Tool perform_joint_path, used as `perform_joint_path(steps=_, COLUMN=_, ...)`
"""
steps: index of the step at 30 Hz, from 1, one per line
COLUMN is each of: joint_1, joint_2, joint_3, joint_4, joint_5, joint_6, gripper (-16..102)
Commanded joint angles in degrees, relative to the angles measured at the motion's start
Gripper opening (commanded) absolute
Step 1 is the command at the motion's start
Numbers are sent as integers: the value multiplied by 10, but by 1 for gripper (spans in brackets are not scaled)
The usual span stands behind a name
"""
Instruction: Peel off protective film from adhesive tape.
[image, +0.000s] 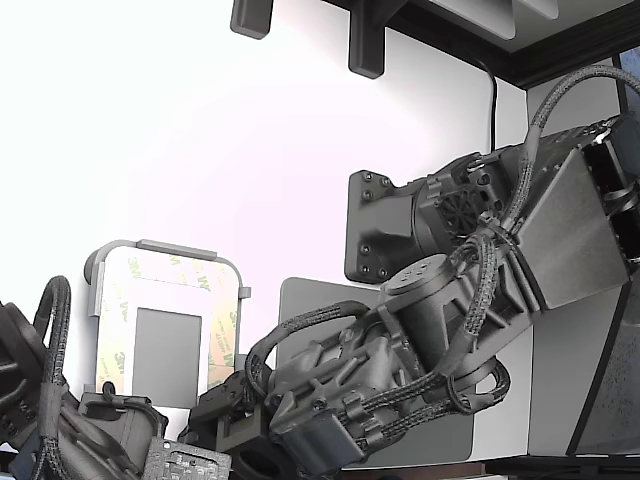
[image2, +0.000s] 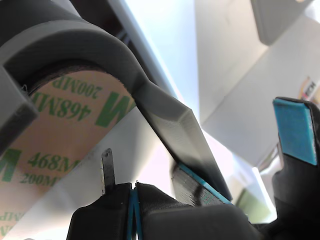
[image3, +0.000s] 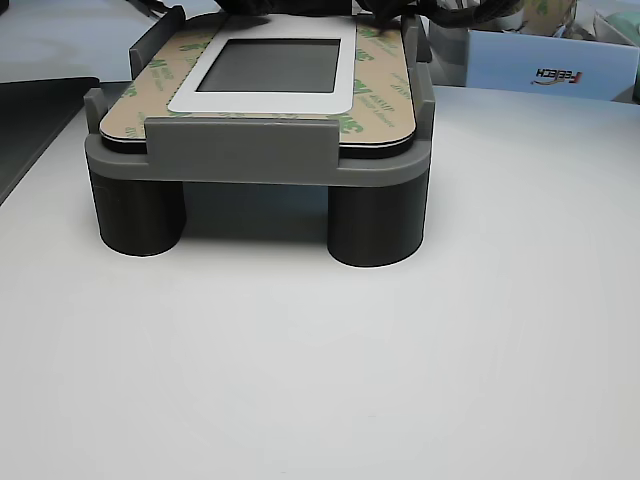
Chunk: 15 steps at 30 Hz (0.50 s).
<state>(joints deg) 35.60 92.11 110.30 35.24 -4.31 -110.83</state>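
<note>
White surface (image3: 320, 360) carries the grey fixture (image3: 260, 160); we find the protective film (image2: 55, 130) unpeeled just ahead of our claw (image2: 134, 192), whose fingertips are pinched together, apparently on nothing.

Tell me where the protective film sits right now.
The protective film lies flat as a border around the dark grey rectangle, seated in the grey fixture at the exterior view's lower left, beside the arm's gripper.

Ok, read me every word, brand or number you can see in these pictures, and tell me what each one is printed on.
"468MP", green, upside down as the wrist view shows it, on the film.
"200MP", smaller green print, same film.
"3M" logos, green, on the film; partly cut off or faint in every view.
"FEETECH", upside down in the other view, on a pale blue box; letters small, reading unsure.
Red and black print on a label in the wrist view: too blurred.
</note>
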Motion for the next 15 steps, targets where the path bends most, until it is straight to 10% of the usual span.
perform_joint_path(steps=1, joint_1=-11, joint_2=10, joint_3=-10, joint_4=-5, joint_5=-1, joint_6=-2, gripper=-11)
perform_joint_path(steps=15, joint_1=-10, joint_2=20, joint_3=3, joint_4=-3, joint_5=-3, joint_6=8, gripper=-11)
